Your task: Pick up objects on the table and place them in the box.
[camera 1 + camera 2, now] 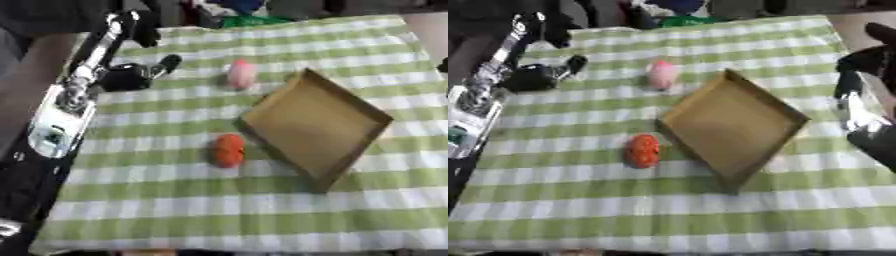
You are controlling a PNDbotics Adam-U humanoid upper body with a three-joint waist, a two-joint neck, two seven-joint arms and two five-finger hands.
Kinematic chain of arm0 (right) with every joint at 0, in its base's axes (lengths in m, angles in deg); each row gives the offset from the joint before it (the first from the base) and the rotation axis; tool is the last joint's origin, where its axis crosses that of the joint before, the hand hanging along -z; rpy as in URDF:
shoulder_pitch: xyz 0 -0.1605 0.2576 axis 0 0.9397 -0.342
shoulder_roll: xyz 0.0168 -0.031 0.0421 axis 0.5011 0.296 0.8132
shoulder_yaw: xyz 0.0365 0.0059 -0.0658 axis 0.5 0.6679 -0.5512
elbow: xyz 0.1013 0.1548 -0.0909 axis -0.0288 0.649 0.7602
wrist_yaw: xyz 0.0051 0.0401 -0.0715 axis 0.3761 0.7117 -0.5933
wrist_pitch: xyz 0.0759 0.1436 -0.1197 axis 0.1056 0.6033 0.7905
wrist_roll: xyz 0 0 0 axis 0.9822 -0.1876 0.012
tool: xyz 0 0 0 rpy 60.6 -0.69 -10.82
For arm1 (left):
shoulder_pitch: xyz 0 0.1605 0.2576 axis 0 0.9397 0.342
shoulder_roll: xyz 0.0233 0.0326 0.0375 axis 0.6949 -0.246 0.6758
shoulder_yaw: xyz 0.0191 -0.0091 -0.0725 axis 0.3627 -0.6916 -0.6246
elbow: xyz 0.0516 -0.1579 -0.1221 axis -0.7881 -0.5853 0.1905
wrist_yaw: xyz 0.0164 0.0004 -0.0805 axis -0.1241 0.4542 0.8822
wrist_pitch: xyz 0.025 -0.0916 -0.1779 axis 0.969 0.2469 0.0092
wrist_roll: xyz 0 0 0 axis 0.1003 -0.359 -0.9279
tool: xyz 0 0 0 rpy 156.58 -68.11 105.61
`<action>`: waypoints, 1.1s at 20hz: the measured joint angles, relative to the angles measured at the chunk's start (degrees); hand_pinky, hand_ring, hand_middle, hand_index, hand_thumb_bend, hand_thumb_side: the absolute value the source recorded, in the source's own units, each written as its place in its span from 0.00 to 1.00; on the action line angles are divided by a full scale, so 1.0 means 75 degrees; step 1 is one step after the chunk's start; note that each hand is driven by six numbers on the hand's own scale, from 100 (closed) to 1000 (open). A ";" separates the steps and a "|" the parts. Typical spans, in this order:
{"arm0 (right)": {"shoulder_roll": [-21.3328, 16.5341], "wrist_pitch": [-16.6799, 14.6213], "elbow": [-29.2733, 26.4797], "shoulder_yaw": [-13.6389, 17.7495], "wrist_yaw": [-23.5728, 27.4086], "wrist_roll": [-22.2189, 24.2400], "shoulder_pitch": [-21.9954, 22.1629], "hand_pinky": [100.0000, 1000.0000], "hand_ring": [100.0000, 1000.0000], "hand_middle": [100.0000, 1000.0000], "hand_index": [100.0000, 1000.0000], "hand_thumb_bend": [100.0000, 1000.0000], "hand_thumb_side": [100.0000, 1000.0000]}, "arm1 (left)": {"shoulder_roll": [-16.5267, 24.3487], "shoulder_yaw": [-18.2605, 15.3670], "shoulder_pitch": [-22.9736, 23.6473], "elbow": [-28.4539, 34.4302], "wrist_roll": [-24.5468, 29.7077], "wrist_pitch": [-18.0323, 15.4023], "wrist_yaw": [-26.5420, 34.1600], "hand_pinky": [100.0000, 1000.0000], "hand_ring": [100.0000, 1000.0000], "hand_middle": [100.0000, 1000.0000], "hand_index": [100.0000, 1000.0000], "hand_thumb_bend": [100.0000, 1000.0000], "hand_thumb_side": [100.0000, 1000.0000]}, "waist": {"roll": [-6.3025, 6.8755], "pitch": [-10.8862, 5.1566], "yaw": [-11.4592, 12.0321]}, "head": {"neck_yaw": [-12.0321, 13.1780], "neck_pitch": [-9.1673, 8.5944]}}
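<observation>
Box [317, 125] sits empty right of centre on the counter [201, 210], a shallow cardboard tray turned corner-on, over a green-and-white check cloth. Orange object [229, 150] lies just beside the box's near-left wall, close but apart from it as far as I can see. Pink object [241, 74] rests farther back, near the box's far-left corner, also on the cloth and clear of the rim.

Left hand [140, 74] is over the cloth at the far left, well left of the pink object, with one dark finger sticking out toward it; the rest of the hand is a dark lump, and I cannot tell whether the fingers are open or closed. Nothing shows in its grasp. Its arm [66, 107] runs down the counter's left edge, silver and black.

Right hand [866, 62] shows only in the right eye view, at the right edge beyond the box, dark and blurred; its fingers cannot be read either.
</observation>
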 measured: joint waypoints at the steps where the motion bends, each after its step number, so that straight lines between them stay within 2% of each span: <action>1: -0.0001 -0.0002 0.0000 -0.0001 0.0000 0.0005 0.0000 0.80 0.66 0.59 0.93 0.00 0.39 | 0.0121 0.0163 -0.0073 -0.0062 0.0117 -0.0114 -0.0064 0.61 0.55 0.52 0.78 0.43 0.34 | 0.0009 -0.0013 -0.0012 | 0.0008 0.0000; 7: -0.0003 0.0007 0.0004 -0.0041 0.0000 0.0026 0.0001 0.80 0.66 0.60 0.93 0.00 0.39 | 0.0613 0.1168 -0.0695 -0.0500 0.0832 -0.0814 -0.0128 0.61 0.55 0.52 0.77 0.41 0.33 | 0.0048 -0.0050 -0.0069 | 0.0023 0.0000; 14: -0.0008 -0.0007 0.0027 -0.0050 0.0000 0.0065 0.0001 0.80 0.66 0.59 0.93 0.00 0.39 | 0.0733 0.2224 -0.1419 -0.1016 0.1743 -0.1329 -0.0026 0.62 0.55 0.53 0.77 0.40 0.30 | 0.0088 -0.0070 -0.0124 | 0.0047 0.0000; 17: -0.0008 -0.0005 0.0043 -0.0053 0.0000 0.0077 0.0001 0.80 0.66 0.59 0.93 0.00 0.39 | 0.0729 0.2543 -0.1649 -0.1216 0.2163 -0.1453 -0.0020 0.62 0.55 0.53 0.77 0.40 0.27 | 0.0094 -0.0091 -0.0125 | 0.0050 0.0000; 22: -0.0009 0.0002 0.0045 -0.0088 0.0000 0.0087 0.0002 0.80 0.66 0.59 0.93 0.00 0.39 | 0.0618 0.2781 -0.1905 -0.1500 0.2875 -0.1621 -0.0041 0.63 0.55 0.52 0.77 0.39 0.20 | 0.0101 -0.0094 -0.0130 | 0.0050 0.0000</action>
